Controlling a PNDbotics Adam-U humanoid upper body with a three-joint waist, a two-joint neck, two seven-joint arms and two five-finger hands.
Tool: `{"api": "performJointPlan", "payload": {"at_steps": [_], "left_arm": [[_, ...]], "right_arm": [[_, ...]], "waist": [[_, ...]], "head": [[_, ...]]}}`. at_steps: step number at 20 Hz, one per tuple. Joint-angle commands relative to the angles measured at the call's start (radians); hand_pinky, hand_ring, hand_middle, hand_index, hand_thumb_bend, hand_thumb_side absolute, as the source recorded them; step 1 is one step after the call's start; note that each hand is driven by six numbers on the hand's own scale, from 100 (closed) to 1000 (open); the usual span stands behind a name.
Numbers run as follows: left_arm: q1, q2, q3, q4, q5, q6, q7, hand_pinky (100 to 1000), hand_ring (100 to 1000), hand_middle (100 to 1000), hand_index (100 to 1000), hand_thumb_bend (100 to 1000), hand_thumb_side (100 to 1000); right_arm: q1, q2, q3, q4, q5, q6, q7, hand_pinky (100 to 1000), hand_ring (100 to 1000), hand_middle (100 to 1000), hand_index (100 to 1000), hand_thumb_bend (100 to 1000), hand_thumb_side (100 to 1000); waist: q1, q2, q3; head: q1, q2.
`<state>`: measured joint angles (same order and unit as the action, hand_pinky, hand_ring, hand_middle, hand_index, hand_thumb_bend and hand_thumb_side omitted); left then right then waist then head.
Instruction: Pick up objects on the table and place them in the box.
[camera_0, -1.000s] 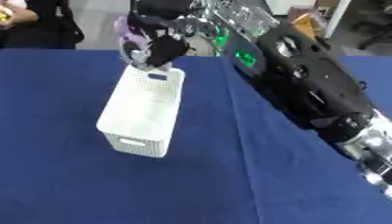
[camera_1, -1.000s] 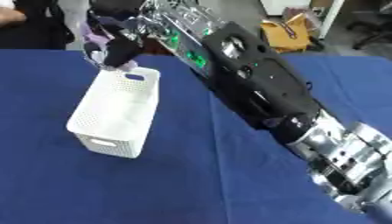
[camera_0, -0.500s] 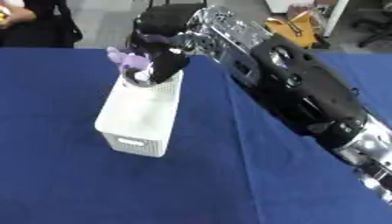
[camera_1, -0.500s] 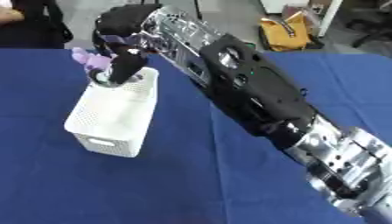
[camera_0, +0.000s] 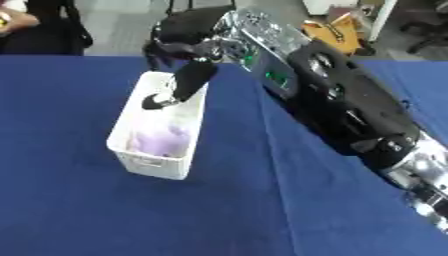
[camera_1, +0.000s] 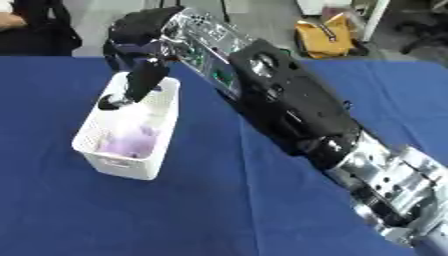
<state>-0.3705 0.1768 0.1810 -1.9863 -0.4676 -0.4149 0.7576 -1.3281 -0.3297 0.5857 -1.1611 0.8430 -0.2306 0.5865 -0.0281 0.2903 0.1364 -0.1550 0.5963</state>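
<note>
My right hand (camera_0: 179, 82) hangs over the far end of the white box (camera_0: 131, 157), its dark fingers (camera_0: 162, 100) reaching at a slant into the opening and holding nothing. So it is open, with the fingertips just inside the rim and above the contents. The arm behind it runs back across the table to the lower right of both views. My left hand shows in neither view.

Below and a little toward me from the fingers lies the purple thing (camera_0: 157, 140), resting on the bottom of the box near its near end, apart from the hand. I can only make out a pale purple, lumpy shape with no hard edges. I judge it soft and light, likely cloth or plush, something that gives when squeezed and will not slip or break. If I had to take it again, I would close round its bulk from above rather than hunt for an edge.

The box is slotted plastic, low and oblong, and looks light enough to tip or slide if my fingers catch its wall on the way out. It stands on the blue tablecloth (camera_0: 219, 210).
</note>
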Motion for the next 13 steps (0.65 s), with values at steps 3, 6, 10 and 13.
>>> {"api": "performJointPlan", "payload": {"at_steps": [3,6,10,13], "left_arm": [[-0.011,0.011,-0.002,-0.014,0.001,-0.077,0.072,748,826,865,820,100,799],[-0.010,0.011,-0.002,-0.014,0.001,-0.077,0.071,748,826,865,820,100,799],[-0.008,0.012,0.000,-0.014,0.000,-0.076,0.073,748,827,866,820,100,799],[-0.006,0.011,0.002,-0.014,-0.001,-0.075,0.075,748,827,866,820,100,799]], "right_arm": [[-0.025,-0.020,-0.019,-0.013,-0.004,-0.001,0.005,882,843,588,778,571,883],[-0.027,-0.027,-0.028,-0.034,-0.008,0.007,-0.007,880,840,580,768,550,909],[-0.020,-0.060,-0.076,-0.146,-0.035,0.051,-0.061,879,840,561,760,525,979],[0.000,-0.095,-0.171,-0.296,-0.066,0.112,-0.169,877,834,542,747,437,1000]], "waist": [[0.004,-0.024,0.000],[0.004,-0.025,-0.002],[0.006,-0.025,-0.005],[0.011,-0.023,-0.010]], "head": [[0.002,-0.006],[0.003,-0.005],[0.005,-0.002],[0.012,-0.002]]}}
